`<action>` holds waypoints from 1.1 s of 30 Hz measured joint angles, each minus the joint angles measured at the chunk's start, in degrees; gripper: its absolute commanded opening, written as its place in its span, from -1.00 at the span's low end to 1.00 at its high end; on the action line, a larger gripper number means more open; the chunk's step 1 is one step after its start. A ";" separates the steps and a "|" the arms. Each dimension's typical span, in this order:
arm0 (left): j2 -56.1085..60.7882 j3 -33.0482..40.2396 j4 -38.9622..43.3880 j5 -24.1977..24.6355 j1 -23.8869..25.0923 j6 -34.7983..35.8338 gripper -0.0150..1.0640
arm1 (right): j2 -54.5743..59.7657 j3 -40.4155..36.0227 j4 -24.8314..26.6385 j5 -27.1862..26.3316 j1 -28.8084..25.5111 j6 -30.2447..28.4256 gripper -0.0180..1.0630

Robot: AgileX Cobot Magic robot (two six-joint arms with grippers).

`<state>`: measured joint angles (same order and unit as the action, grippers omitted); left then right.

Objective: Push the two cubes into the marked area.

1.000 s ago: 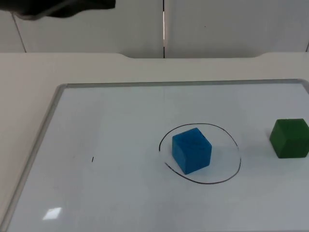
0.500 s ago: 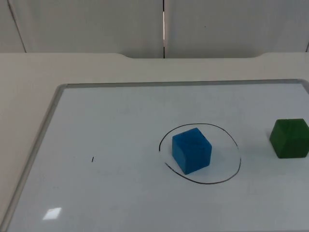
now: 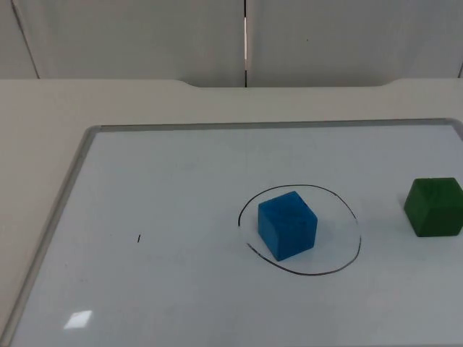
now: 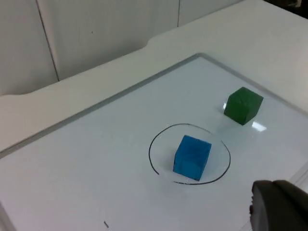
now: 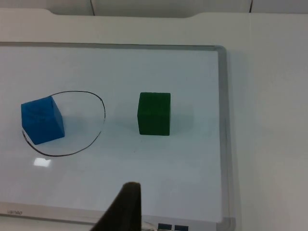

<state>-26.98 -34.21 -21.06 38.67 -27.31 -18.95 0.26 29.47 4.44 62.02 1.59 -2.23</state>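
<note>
left gripper: raised over the whiteboard's near edge, clear of both cubes; finger spread cannot be told
blue cube: inside the drawn circle, toward its left side
green cube: on the whiteboard, outside the circle, to its right
right gripper: raised near the whiteboard's edge, apart from the green cube; finger spread cannot be told

A rounded matte black fingertip shows on one claw, a tapered black one on the other.
</note>
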 measured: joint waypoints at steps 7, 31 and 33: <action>9.01 0.00 7.10 7.16 0.00 6.54 -0.98 | 0.00 0.00 0.00 0.00 0.00 0.00 0.98; 26.73 5.64 15.14 23.75 0.00 15.21 -0.98 | 0.00 0.00 0.00 0.00 0.00 0.00 0.98; 26.73 5.64 15.47 23.67 0.00 15.42 -0.98 | 0.00 0.00 0.00 0.00 0.00 0.00 0.98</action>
<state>-0.25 -28.57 -5.59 62.35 -27.31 -3.53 0.26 29.47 4.44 62.02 1.59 -2.23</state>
